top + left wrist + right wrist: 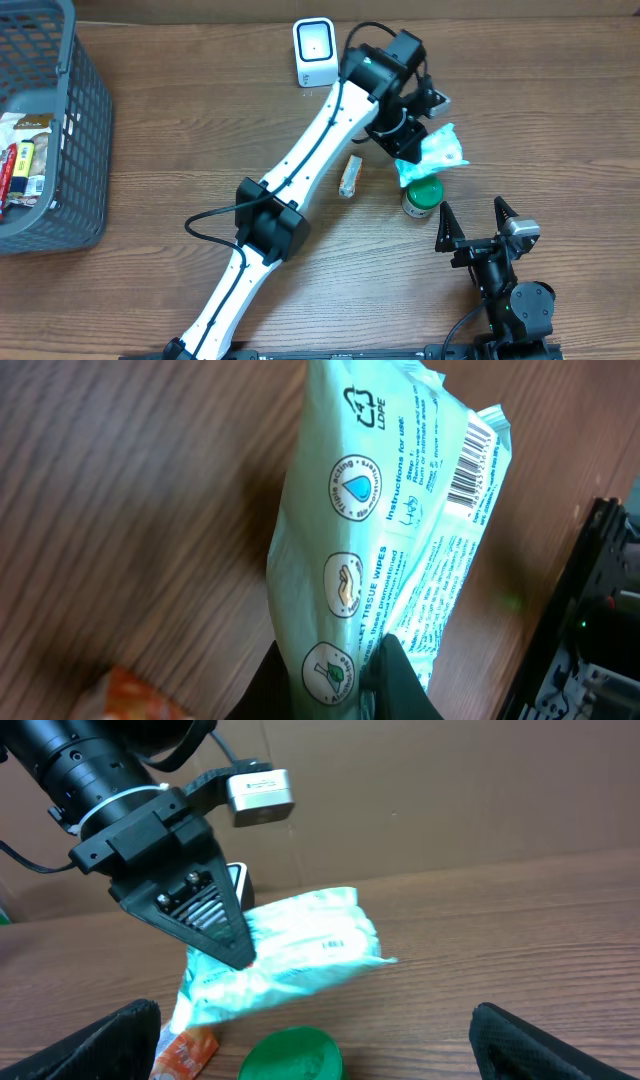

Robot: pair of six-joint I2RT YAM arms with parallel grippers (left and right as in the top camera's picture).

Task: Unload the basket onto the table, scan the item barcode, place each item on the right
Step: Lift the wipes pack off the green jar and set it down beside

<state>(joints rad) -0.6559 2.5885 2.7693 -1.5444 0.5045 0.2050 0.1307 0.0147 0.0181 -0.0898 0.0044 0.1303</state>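
Observation:
A mint-green pack of wipes [441,150] hangs a little above the table right of centre, with my left gripper [408,150] shut on its left side. In the left wrist view the pack [370,540] fills the middle of the frame, pinched between the dark fingers [400,680], and its barcode [470,465] shows at the upper right. The right wrist view shows the pack [300,945] sagging from the left gripper [215,930]. The white scanner [314,52] stands at the back centre. My right gripper [475,225] is open near the front right, holding nothing.
A green-lidded jar [422,196] stands just below the pack, in front of the right gripper [320,1045]. An orange sachet [349,176] lies beside the left arm. A grey basket [70,150] with several packets sits at the far left.

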